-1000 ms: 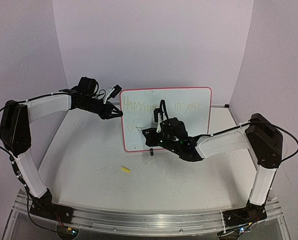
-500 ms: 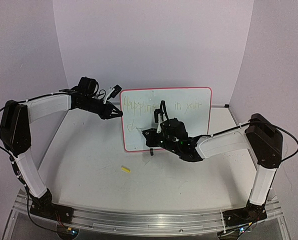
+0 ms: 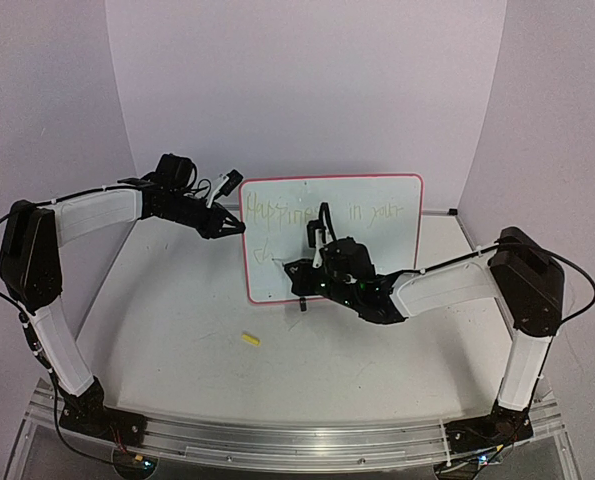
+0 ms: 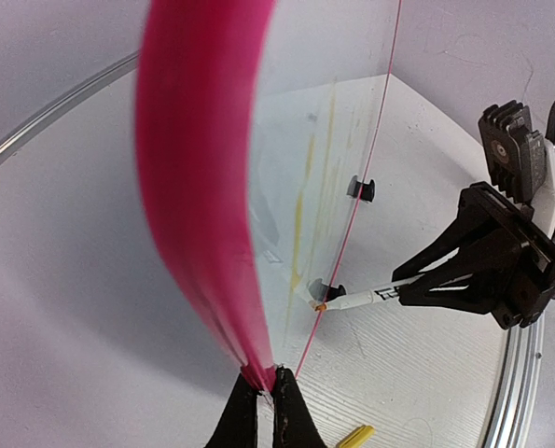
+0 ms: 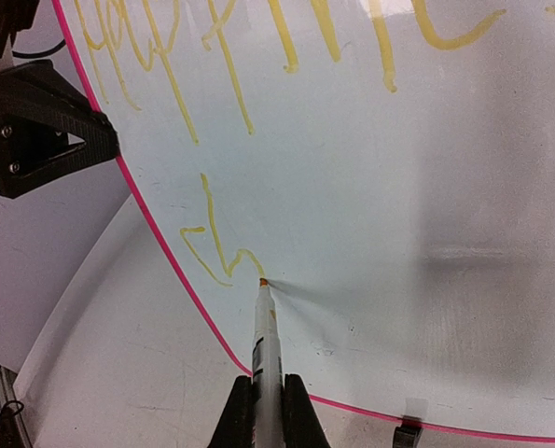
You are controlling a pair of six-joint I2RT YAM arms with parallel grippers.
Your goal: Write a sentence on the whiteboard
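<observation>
The whiteboard (image 3: 377, 250) stands upright at the table's middle, pink-edged; it also shows in the right wrist view (image 5: 398, 187) and edge-on in the left wrist view (image 4: 202, 187). The sentence (image 3: 277, 213) reads "Happine... in your" in faint yellow on the top line, with "ch" strokes (image 5: 212, 247) begun below. My left gripper (image 4: 265, 390) is shut on the board's left edge. My right gripper (image 5: 265, 397) is shut on a white marker (image 5: 262, 336), its orange tip touching the board at the end of the lower strokes.
A yellow marker cap (image 3: 249, 340) lies on the table in front of the board; it also shows in the left wrist view (image 4: 354, 436). Black clip feet (image 5: 406, 435) hold the board's bottom edge. Purple walls surround the table.
The right gripper with the marker has shifted slightly along the lower line of writing. The left arm and the board have not moved.
</observation>
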